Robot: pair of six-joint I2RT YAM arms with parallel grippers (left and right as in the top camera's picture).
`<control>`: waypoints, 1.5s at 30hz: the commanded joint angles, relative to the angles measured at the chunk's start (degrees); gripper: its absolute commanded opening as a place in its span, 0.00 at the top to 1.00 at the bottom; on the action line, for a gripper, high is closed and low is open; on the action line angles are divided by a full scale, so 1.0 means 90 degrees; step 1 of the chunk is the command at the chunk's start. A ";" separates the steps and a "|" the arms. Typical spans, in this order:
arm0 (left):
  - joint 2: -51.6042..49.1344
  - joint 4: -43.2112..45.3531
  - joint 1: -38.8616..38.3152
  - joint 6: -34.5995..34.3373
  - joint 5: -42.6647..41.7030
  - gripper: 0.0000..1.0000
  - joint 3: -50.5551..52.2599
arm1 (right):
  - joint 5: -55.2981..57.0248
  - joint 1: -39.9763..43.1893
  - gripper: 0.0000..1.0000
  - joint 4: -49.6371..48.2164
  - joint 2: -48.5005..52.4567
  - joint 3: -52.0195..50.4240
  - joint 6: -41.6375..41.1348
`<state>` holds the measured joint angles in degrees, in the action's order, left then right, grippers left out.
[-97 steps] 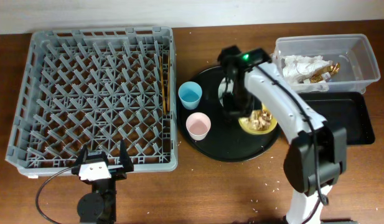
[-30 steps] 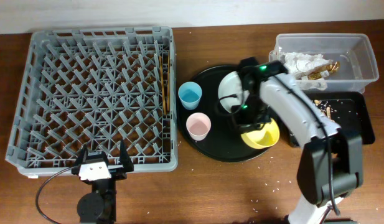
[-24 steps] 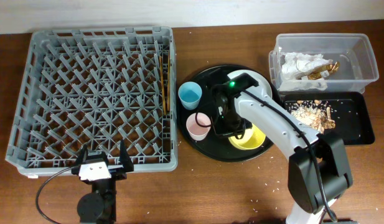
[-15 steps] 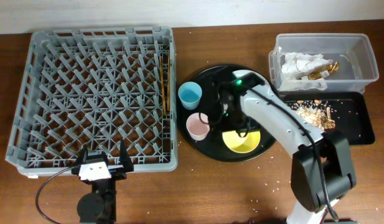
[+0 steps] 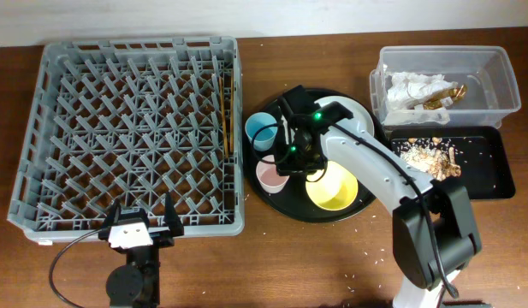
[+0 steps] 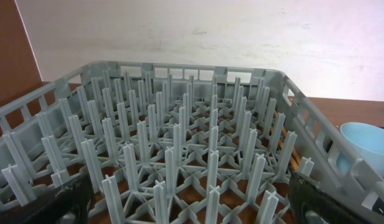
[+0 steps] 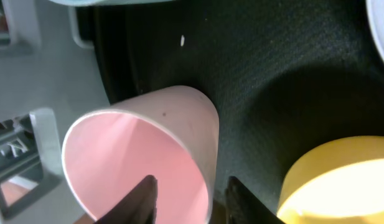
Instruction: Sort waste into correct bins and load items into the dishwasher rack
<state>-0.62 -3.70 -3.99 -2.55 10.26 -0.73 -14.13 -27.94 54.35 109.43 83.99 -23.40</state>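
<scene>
My right gripper (image 5: pixel 291 158) is open at the pale pink cup (image 5: pixel 269 175) on the round black tray (image 5: pixel 289 205). In the right wrist view its fingers (image 7: pixel 188 183) straddle the pink cup's (image 7: pixel 142 143) wall, one inside and one outside. The empty yellow bowl (image 5: pixel 332 189) stands just right of it, and also shows in the right wrist view (image 7: pixel 341 180). The light blue cup (image 5: pixel 262 131) and white plate (image 5: pixel 353 111) stand behind. My left gripper (image 5: pixel 139 228) is open at the grey dishwasher rack's (image 5: pixel 50 128) front edge, fingers wide apart (image 6: pixel 192 208).
The clear tub (image 5: pixel 503 81) at the back right holds white napkins (image 5: pixel 413 87) and a gold wrapper (image 5: pixel 439 101). The shallow black tray (image 5: pixel 486 175) in front of it holds food scraps (image 5: pixel 426 156). Brown sticks (image 5: pixel 222 111) lie in the rack's right side. Crumbs dot the table.
The yellow bowl's scraps went into the shallow black tray and the bowl came back down on the round tray. My right gripper then moved left onto the pink cup's rim.
</scene>
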 commanded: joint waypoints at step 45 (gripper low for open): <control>-0.9000 -0.2778 -0.0816 -0.3439 -0.6977 0.01 -0.7089 | -0.3196 0.2149 0.96 0.0124 -0.2407 -0.0107 0.1574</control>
<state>-81.45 -29.34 -14.33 -22.55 -45.87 -63.51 -43.35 -8.80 56.31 87.59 83.00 -10.07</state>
